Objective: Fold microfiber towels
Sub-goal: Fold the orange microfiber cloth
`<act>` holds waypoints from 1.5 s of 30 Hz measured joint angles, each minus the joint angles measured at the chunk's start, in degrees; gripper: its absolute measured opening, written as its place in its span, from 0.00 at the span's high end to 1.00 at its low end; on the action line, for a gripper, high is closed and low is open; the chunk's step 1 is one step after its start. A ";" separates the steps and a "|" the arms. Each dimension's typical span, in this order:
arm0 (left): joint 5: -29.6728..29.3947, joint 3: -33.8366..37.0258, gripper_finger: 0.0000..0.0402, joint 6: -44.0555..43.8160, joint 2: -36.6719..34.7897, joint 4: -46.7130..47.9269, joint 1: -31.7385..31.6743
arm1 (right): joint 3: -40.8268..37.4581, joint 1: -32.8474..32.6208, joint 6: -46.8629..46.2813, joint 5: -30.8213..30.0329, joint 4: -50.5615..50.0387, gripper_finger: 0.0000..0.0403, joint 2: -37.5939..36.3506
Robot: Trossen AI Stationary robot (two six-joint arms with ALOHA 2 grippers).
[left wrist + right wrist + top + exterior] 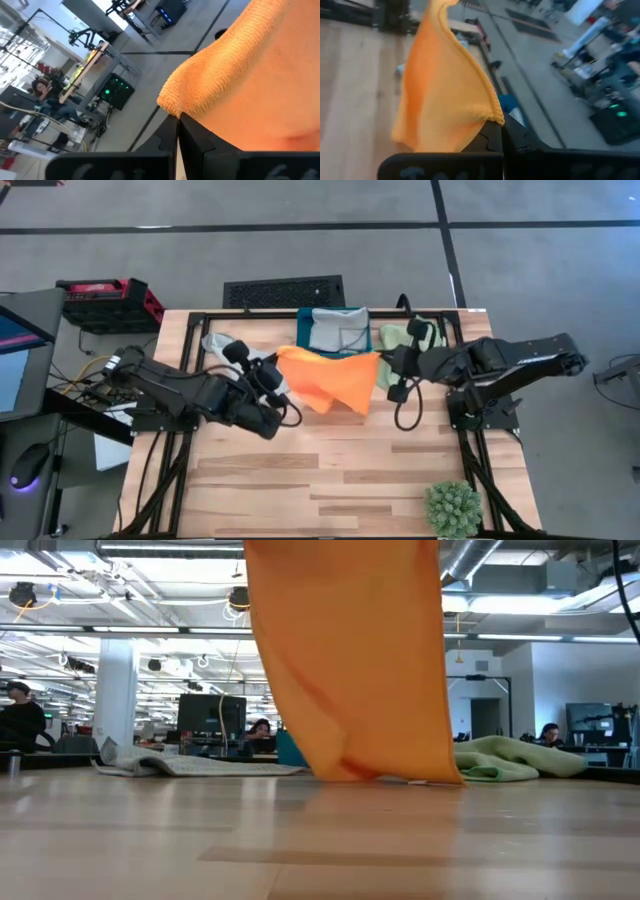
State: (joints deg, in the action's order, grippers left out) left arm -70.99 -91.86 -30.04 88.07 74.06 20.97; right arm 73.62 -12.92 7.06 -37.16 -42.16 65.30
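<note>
Above tabletop centre: orange towel [330, 380] lifted — left pincer [283, 383], right pincer [388, 368] each pinching a corner.
Progress: unfolded; green towel [398, 337] at 1 o'clock also crumpled.

An open-plan office with a white column [116, 690], monitors [211, 715] and fluorescent ceiling lights [140, 632] stretches beyond a grey floor [300, 250].

A light wooden table [340, 470] carries a pale blue-grey towel [225, 346] far left, a dark teal box [304, 328] at the far middle, a green towel [398, 340] far right, and a spiky plant ball [453, 508] near right; the orange towel's [350, 670] lower edge touches the wood
</note>
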 joint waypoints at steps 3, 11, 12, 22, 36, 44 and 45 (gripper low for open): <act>-0.04 -4.12 1.00 3.67 0.00 0.13 -1.66 | 1.45 1.10 2.53 -3.07 0.18 1.00 -0.07; 0.14 -9.24 1.00 13.94 -0.02 0.10 -8.61 | 2.93 5.29 7.15 -9.67 0.62 0.99 0.02; 0.16 -9.28 1.00 15.09 -0.02 0.09 -9.37 | 2.93 5.73 7.81 -10.00 0.96 0.99 0.02; 5.43 -9.28 1.00 16.47 -0.02 2.40 -4.97 | 3.00 -1.05 2.97 -10.94 -4.26 0.99 0.69; 19.13 -9.17 1.00 2.99 7.14 10.26 8.93 | 2.96 -17.46 -23.08 -3.53 -21.15 0.99 12.50; 27.56 -7.39 1.00 -8.66 14.31 10.18 14.48 | 2.96 -23.88 -31.50 3.72 -21.48 0.99 21.79; 28.60 -6.95 1.00 -10.14 15.30 9.98 15.00 | 2.96 -24.53 -32.51 4.49 -21.39 0.99 22.99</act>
State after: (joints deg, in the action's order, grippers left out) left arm -42.39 -98.81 -40.18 103.38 84.05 35.97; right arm 76.58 -37.44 -25.44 -32.67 -63.55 88.29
